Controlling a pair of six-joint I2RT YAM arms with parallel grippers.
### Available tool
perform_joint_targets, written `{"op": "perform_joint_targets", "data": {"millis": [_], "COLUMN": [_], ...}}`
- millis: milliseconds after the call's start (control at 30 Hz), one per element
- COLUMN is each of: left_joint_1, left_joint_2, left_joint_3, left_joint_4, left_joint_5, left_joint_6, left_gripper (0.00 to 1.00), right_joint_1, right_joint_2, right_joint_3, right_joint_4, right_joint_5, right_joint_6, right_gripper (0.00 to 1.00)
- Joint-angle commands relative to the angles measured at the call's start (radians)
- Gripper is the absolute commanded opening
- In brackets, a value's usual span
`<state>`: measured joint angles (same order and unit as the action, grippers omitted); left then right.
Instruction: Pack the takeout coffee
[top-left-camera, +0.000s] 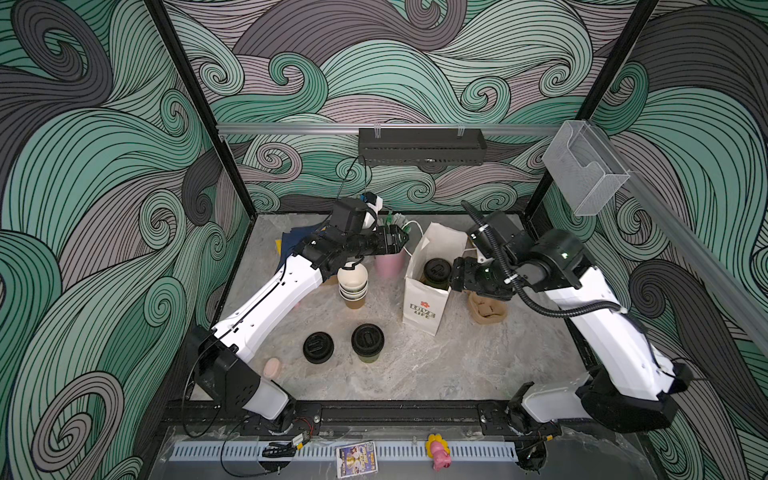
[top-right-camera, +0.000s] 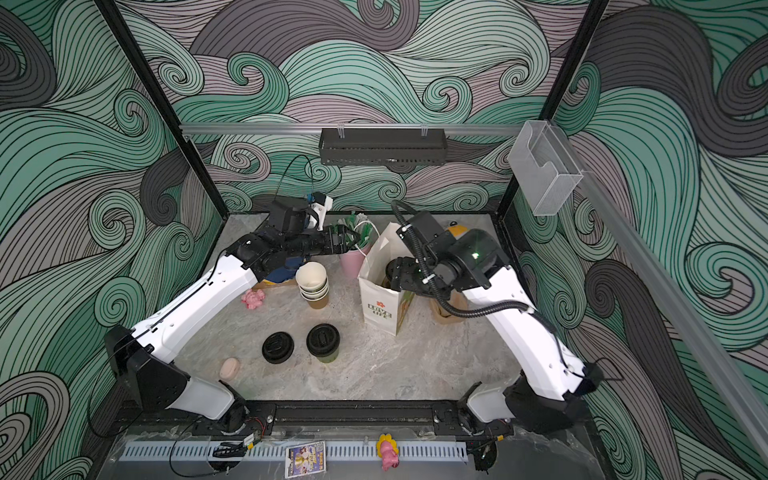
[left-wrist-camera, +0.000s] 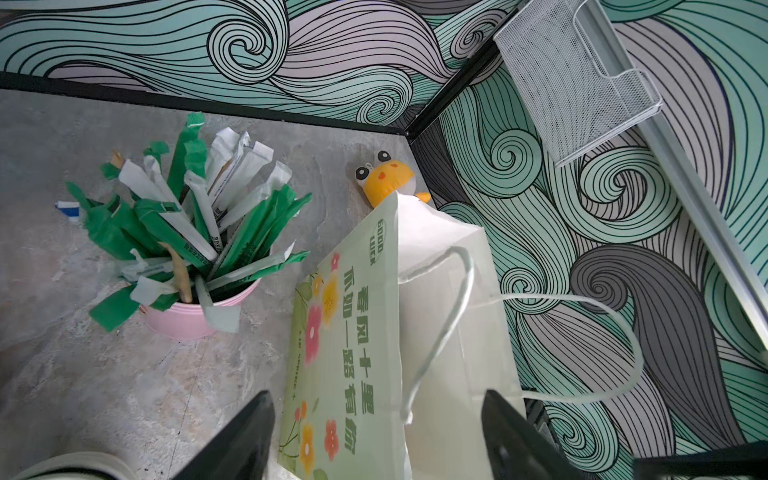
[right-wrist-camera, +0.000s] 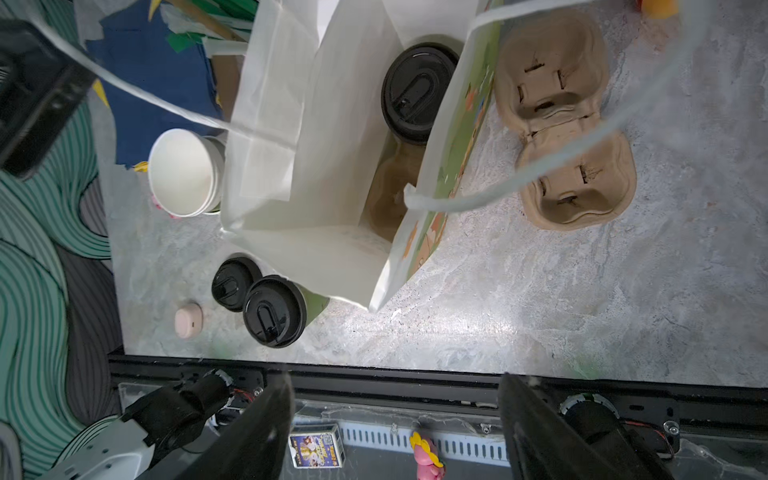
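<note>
Now, one lidded green cup (top-left-camera: 437, 270) sits inside the white paper bag (top-left-camera: 424, 309), just right of the middle in both top views. Your right gripper (top-left-camera: 454, 275) hangs just beside it, over the bag's mouth, with its jaws wide and holding nothing. The other lidded cup (top-left-camera: 367, 340) stands on the table in the lower middle of the frame, just right of a loose black lid (top-left-camera: 318, 347).

The next job looks like that second cup. Lift the right gripper straight up first, so you do not bump the bag wall or knock the packed cup. Watch the white bag handle (right-wrist-camera: 540, 183). In the right wrist view it loops close by and could catch. Grab the cup by its side, below the lid, and keep it upright.

Your left gripper (left-wrist-camera: 376, 395) is wide too. The bag's end lies between its jaws, but it does not look squeezed. It could steady the bag.

Close by stand the stack of empty cups (top-left-camera: 352, 282), the pink cup of straws (top-left-camera: 390, 264) and a brown cup carrier (top-left-camera: 486, 311). Go around them.
</note>
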<state>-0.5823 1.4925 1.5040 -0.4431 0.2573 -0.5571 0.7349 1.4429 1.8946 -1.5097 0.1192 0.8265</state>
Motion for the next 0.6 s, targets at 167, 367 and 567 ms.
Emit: {"op": "perform_joint_targets", "data": {"millis": [167, 367, 567], "left_joint_1": [0.004, 0.004, 0.004], "left_joint_2": [-0.056, -0.100, -0.117], "left_joint_3": [-0.034, -0.076, -0.088], "left_joint_4": [0.047, 0.058, 0.050], "left_joint_5": [-0.053, -0.073, -0.079], "left_joint_6": [-0.053, -0.078, -0.077], "left_gripper": [0.80, 0.80, 0.80], "right_joint_1": [0.013, -0.013, -0.045], "right_joint_2": [0.102, 0.132, 0.136], "right_joint_3": [-0.023, -0.055, -0.060], "right_joint_4": [0.052, 0.052, 0.051], "right_joint_5": [0.243, 0.231, 0.208], "right_joint_6": [0.094, 0.069, 0.024], "right_gripper": [0.48, 0.30, 0.10]}}
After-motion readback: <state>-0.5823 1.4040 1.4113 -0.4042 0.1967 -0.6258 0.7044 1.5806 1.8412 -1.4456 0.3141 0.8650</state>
